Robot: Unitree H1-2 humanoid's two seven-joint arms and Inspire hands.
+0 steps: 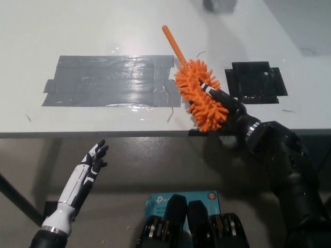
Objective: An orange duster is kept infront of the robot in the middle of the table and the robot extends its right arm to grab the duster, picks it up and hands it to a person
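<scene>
The orange duster (199,96), a shaggy head with a thin orange handle pointing up and left, is lifted above the white table (103,31) near its front edge. My black right hand (223,106) is shut on the duster's head from the lower right, with the arm running down to the bottom right. My white left hand (92,161) rests open below the table's front edge at lower left. A grey blurred shape (220,4), perhaps a person's hand, shows at the top edge.
A patch of grey tape strips (111,80) covers the table's left middle. A black tape patch (255,81) lies at the right, now uncovered. A teal box (176,199) sits on the floor below.
</scene>
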